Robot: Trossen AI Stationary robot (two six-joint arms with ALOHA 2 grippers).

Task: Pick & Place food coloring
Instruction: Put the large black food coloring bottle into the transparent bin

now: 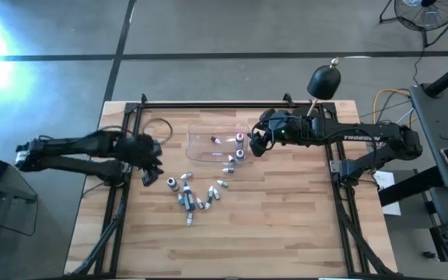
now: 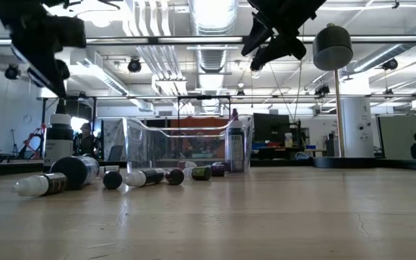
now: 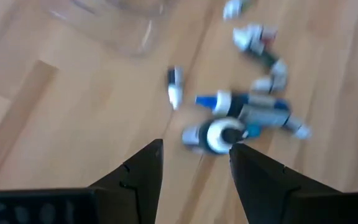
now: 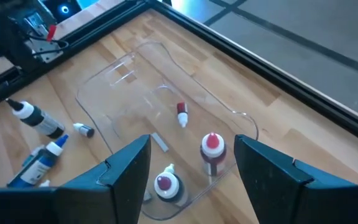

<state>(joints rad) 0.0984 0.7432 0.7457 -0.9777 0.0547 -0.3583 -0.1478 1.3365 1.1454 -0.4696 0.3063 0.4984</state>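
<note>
1. Your left claw [image 1: 151,162] hung spread and empty, with the loose bottles [image 1: 189,196] lying on the table just ahead of it and below
2. Your right claw [image 1: 257,142] was spread above the clear tray [image 1: 201,138]
3. The left arm was nearer; the closest bottle [image 3: 216,135] stood cap-up between its fingers' line

Your two arms [image 1: 76,149] are dark, jointed tubes; the right arm [image 1: 364,138] bears white lettering, fingers [image 4: 126,171] wedge-shaped.
</note>
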